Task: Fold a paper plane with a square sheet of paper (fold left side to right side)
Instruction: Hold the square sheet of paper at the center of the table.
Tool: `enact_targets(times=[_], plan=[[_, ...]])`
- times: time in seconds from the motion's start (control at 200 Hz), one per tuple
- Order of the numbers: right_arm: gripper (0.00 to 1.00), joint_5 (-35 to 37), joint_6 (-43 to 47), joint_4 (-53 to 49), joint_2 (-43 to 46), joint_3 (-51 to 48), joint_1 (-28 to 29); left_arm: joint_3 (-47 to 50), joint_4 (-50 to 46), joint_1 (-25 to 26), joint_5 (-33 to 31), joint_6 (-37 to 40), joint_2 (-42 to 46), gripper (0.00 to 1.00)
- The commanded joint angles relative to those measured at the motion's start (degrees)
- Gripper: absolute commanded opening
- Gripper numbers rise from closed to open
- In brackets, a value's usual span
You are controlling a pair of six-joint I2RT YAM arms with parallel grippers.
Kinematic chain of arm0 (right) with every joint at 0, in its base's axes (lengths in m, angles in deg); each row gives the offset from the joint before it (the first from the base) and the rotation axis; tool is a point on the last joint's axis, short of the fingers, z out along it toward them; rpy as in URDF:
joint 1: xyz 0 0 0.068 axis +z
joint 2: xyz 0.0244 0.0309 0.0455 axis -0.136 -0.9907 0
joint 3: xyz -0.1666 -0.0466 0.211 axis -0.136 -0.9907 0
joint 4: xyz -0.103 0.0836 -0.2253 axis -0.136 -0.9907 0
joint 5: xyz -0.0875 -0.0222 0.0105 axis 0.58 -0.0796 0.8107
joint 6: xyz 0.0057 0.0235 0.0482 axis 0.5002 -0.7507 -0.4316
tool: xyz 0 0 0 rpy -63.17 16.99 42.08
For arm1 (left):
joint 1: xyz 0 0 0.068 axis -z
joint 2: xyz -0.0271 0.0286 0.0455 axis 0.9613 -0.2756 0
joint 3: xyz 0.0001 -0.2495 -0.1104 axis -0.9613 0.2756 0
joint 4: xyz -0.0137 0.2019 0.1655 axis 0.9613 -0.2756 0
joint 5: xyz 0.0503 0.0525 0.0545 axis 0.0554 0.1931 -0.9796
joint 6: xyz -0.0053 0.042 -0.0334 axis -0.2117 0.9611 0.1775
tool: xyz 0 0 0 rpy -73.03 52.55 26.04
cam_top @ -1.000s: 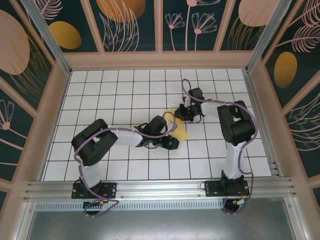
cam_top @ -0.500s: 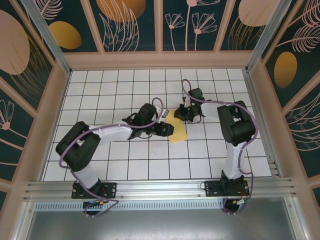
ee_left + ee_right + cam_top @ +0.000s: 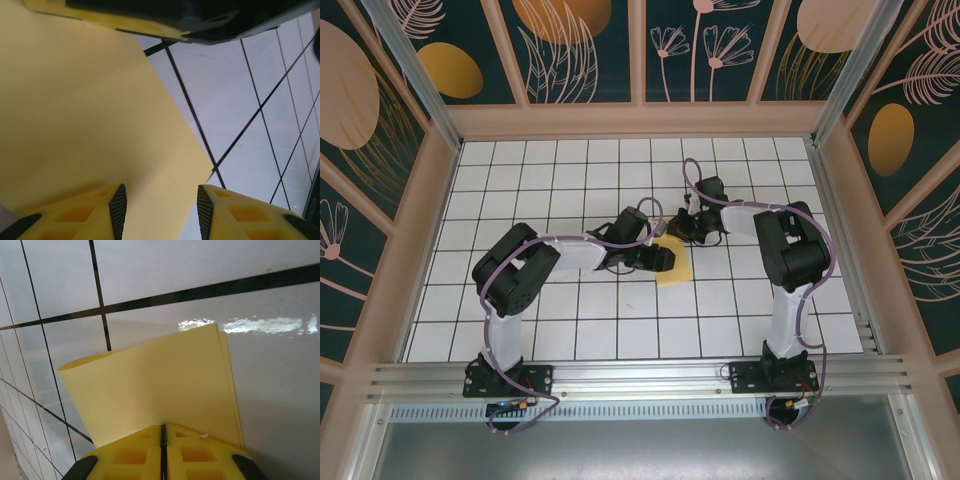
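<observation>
Since the fold is to be carried from left to right, the scene is read from the left side first. In the top view the left gripper (image 3: 661, 258) is seen low over the white grid table (image 3: 550, 180), at the left edge of the square sheet of paper (image 3: 677, 270). The paper therefore lies directly to its right, touching it or very nearly so. In the left wrist view its yellow fingers (image 3: 100, 212) are held well apart and nothing is gripped between them. The yellow surface is spread just ahead of and beneath them, and whether it is being pressed cannot be told.

The sheet is found near the middle of the table, already doubled over, with its long axis running roughly from the near side to the far side.

Further right, the right gripper (image 3: 687, 226) is placed at the sheet's far end. In the right wrist view its jaws are nearly closed and both layers of paper are pinched there. A rounded, uncreased bend is shown at one side. The left arm is judged nearer to that loose bend, so the flattening of the crease would be expected from it.
</observation>
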Motion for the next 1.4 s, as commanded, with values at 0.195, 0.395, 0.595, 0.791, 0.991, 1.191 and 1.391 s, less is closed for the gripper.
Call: enact_targets(times=[0.195, 0.395, 0.595, 0.791, 0.991, 1.191, 1.391], plan=[[0.25, 1.2, 0.9, -3.3, 7.1, 1.1, -0.5, -0.2, -0.4, 0.2, -0.5, -0.8, -1.7, 0.44], [0.25, 3.5, 3.1, -8.3, 16.8, -4.7, -1.8, -0.2, -0.3, 0.2, -0.9, -1.1, -1.4, 0.43], [0.07, 0.6, 1.9, -9.8, 27.2, -17.5, -1.5, -0.4, -0.5, 0.2, -1.3, -1.3, -1.4, 0.43], [0.06, -2.6, -1.7, -4.1, 29.4, -24.9, 0.5, 0.0, -0.4, 0.3, -1.6, -1.6, -1.2, 0.42], [0.05, -1.4, -1.6, -2.4, 23.9, -23.9, 1.7, -0.4, -1.2, 0.3, -2.0, -1.3, -1.1, 0.42], [0.05, 3.1, -0.6, -4.2, 19.9, -23.1, 1.8, -0.8, -1.2, 0.3, -1.9, -1.5, -0.7, 0.42], [0.05, 7.1, 0.5, -6.7, 18.6, -24.5, 1.8, -3.1, -1.9, 0.1, -1.6, -1.9, 0.6, 0.44]])
